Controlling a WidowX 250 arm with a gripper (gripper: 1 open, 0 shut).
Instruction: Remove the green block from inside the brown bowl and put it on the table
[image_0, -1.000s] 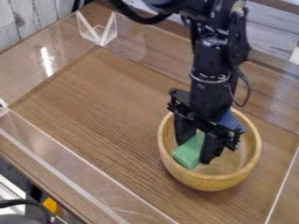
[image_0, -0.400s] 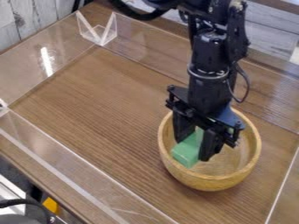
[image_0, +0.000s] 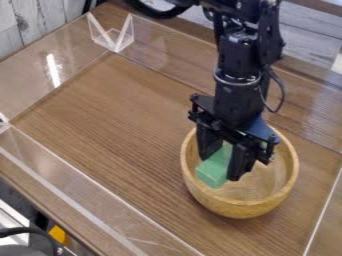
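The brown bowl (image_0: 277, 188) sits on the table (image_0: 120, 110) at the near right. My gripper (image_0: 226, 170) points straight down into the bowl, its black fingers (image_0: 245, 162) on either side of the green block (image_0: 214, 174). The block stands tilted on end between the fingers, its lower end just above the bowl's tan inside. The gripper is shut on the block. The block's upper part is hidden behind the fingers.
Clear acrylic walls (image_0: 54, 62) run along the table's left and near edges. A small clear triangular stand (image_0: 112, 34) sits at the far left corner. Bare wood grain stretches left of the bowl. The arm's black body (image_0: 243, 50) rises above the bowl.
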